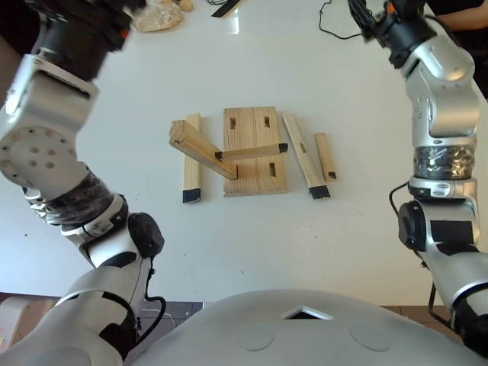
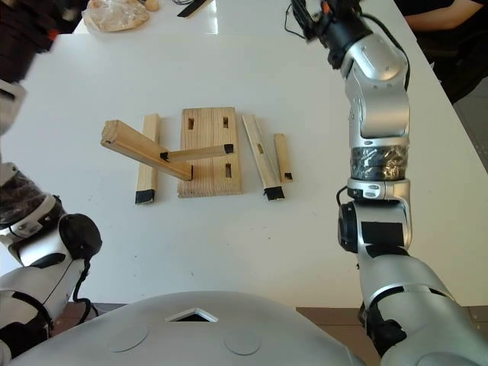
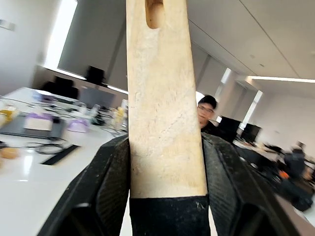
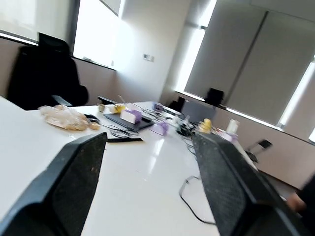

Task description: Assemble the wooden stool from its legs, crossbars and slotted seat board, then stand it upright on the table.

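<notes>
The left pincer (image 3: 165,142) is clamped on a wooden stool leg (image 3: 162,73), its two black fingers (image 3: 110,187) pressed to the sides just above the leg's black-capped end; a rounded slot shows at the far end of the wood. The right pincer (image 4: 150,142) is spread wide and carries nothing.

Both arms are raised, the left arm (image 1: 46,137) at one side of the white surface (image 1: 343,91) and the right arm (image 1: 442,91) at the other. The rest of the stool lies between them, well apart from either pincer. The slotted seat board (image 1: 259,177) lies flat at the middle. A second leg (image 1: 200,146) slants up from it toward the left arm's side, its lower end resting on the board, and a crossbar (image 1: 252,152) with black ends runs from that leg's side across the board. A third leg (image 1: 193,179) lies flat just beside the board on the left pincer's side, passing under the slanting one. On the right pincer's side lie a fourth leg (image 1: 305,156) with a slot in it and, just beyond it, a shorter crossbar (image 1: 325,156).

A crumpled bag (image 1: 158,15) and a black cable (image 1: 335,27) sit at the far edge of the surface. Beyond the right pincer, the room is an office with a black chair (image 4: 44,73) and tall windows with grey blinds (image 4: 246,64).
</notes>
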